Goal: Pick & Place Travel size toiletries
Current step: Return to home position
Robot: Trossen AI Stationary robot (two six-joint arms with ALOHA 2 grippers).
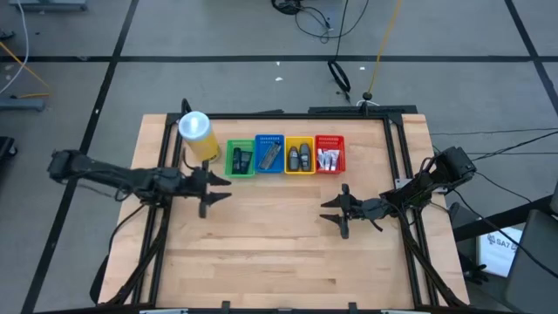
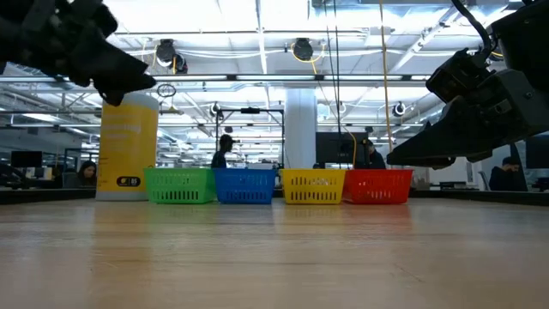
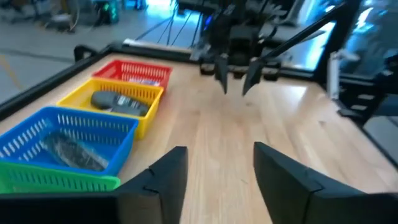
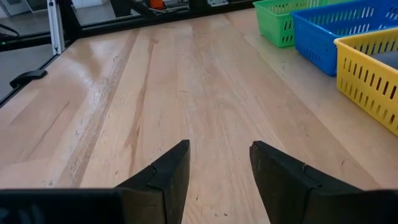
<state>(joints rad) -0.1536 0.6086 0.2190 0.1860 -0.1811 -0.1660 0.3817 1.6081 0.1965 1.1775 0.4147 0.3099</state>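
Yellow basket (image 1: pixel 299 171): dark grey sticks (image 1: pixel 299 157), long axes toward counter's (image 1: pixel 279 253) far edge. Red basket's (image 1: pixel 330 139) contents (image 1: pixel 329 159) blurred. Left tool (image 1: pixel 225 189), right tool (image 1: pixel 324 210) released, empty.

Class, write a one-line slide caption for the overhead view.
Toiletries sorted into green basket, blue basket, yellow basket, red basket, by the canister; left gripper and right gripper hover open over the table.
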